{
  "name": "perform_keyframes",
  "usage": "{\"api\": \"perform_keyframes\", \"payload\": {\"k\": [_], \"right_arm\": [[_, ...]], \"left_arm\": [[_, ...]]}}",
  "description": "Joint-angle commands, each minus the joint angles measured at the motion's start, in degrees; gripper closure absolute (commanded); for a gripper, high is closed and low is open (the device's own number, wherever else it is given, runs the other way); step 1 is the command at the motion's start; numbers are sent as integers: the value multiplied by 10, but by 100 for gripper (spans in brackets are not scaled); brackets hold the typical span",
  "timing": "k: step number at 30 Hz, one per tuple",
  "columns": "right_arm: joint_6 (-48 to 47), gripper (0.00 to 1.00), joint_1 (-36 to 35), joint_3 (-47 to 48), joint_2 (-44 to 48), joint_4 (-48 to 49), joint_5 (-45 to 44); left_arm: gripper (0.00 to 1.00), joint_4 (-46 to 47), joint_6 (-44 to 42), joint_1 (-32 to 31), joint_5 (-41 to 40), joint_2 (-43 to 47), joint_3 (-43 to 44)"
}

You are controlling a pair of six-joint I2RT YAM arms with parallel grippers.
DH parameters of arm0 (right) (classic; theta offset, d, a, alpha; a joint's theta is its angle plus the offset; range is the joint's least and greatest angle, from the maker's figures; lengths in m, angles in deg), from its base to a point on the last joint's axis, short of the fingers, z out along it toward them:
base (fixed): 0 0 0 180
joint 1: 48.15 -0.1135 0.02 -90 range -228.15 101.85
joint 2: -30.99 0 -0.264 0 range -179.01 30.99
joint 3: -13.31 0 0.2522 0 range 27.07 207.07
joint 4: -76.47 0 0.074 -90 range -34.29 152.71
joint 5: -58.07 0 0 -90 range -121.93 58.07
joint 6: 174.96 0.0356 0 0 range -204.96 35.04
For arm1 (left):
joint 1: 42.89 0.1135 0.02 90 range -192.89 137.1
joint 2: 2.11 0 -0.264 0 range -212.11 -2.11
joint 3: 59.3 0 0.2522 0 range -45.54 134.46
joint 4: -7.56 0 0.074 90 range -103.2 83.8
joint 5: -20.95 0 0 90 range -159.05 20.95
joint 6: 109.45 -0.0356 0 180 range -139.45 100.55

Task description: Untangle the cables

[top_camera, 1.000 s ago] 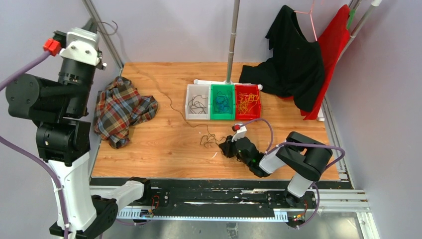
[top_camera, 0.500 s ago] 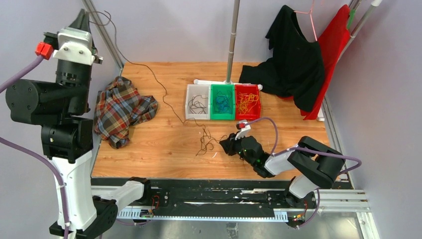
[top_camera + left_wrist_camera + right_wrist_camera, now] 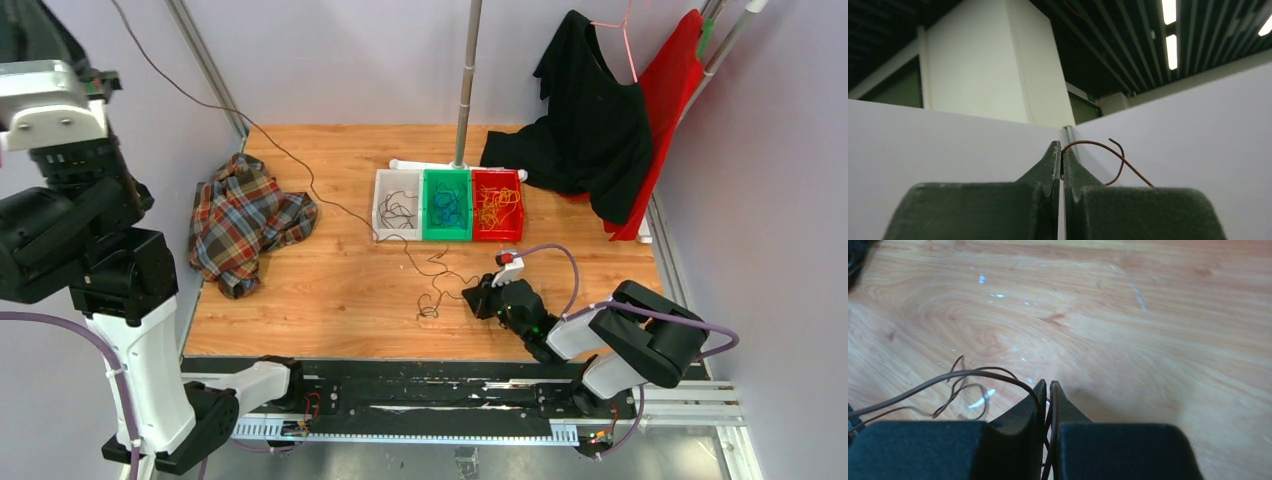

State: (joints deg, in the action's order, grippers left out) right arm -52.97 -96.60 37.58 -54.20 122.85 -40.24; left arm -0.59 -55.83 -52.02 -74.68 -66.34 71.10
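Observation:
A thin dark brown cable (image 3: 432,300) runs from loose curls on the wooden table up and left to the raised left arm. My left gripper (image 3: 1062,150) is shut on one end of the brown cable (image 3: 1108,150), high above the table; its fingertips are out of the top view. My right gripper (image 3: 472,297) lies low on the table, right of the curls. In the right wrist view it (image 3: 1048,386) is shut on the brown cable (image 3: 973,374), which passes between the fingers. No blue or yellow-orange strand shows in the curls.
Three small bins stand mid-table: white (image 3: 381,205) with dark wires, green (image 3: 446,228) with blue wires, red (image 3: 497,232) with yellow-orange wires. A plaid shirt (image 3: 245,220) lies left. A pole (image 3: 465,80), black garment (image 3: 590,120) and red cloth (image 3: 672,90) stand at the back.
My left gripper has risen and swung left, drawing the brown cable out long. My right gripper has slid right with its part, and the curls have thinned and stretched.

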Motion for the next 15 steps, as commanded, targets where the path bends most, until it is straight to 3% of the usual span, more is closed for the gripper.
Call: {"api": "perform_keyframes", "payload": {"k": [1, 8, 15], "right_arm": [[34, 95, 32, -32, 4, 12, -3], [102, 98, 90, -63, -41, 48, -4], [170, 99, 156, -122, -135, 173, -1]], "left_arm": [[100, 130, -44, 3, -38, -33, 74], [99, 150, -92, 3, -50, -119, 238], [100, 148, -87, 3, -44, -101, 193]]}}
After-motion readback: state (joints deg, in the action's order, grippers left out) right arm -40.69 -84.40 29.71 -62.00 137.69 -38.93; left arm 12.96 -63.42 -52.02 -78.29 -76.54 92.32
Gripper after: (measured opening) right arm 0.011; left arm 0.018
